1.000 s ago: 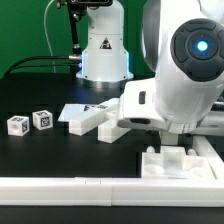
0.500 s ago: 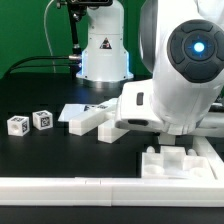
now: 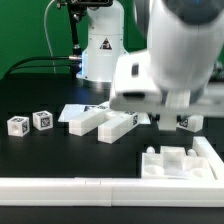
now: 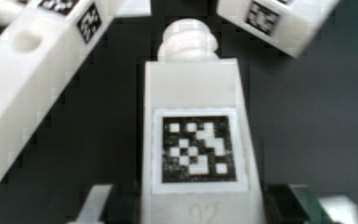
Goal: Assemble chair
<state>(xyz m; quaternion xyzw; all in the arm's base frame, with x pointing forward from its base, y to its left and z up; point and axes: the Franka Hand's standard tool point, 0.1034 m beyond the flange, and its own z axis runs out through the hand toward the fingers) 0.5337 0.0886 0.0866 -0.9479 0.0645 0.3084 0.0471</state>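
Step in hand: You are going for a chair part. The gripper (image 4: 197, 207) has closed on a white post (image 4: 197, 120), so I judge this is the lift after the grab.
Fingers: The fingers (image 4: 98, 205) are closed on the post, one on each side. A dark gap shows next to the far one, but the post is being squeezed.
Where the post is: It is held above the black table (image 3: 40, 95), tag side up, with its knob end pointing away from the fingers. A long block (image 4: 34, 80) lies just beside it, and another tagged part (image 4: 274, 20) sits near the knob end. In the exterior view the arm (image 3: 165, 50) hides most of this spot.
Next move: You likely need to lift the post higher. Watch the long block. It is close, and a finger could bump it.
Other chair parts: Two small cubes (image 3: 17, 124) stand well apart, toward the exterior view's left.
Containers: You have no box or bin here. The nearest thing to one is the blocky part (image 3: 178, 160) just behind the long low rail (image 3: 100, 186). It has hollows on top, and I cannot tell if anything sits in them.
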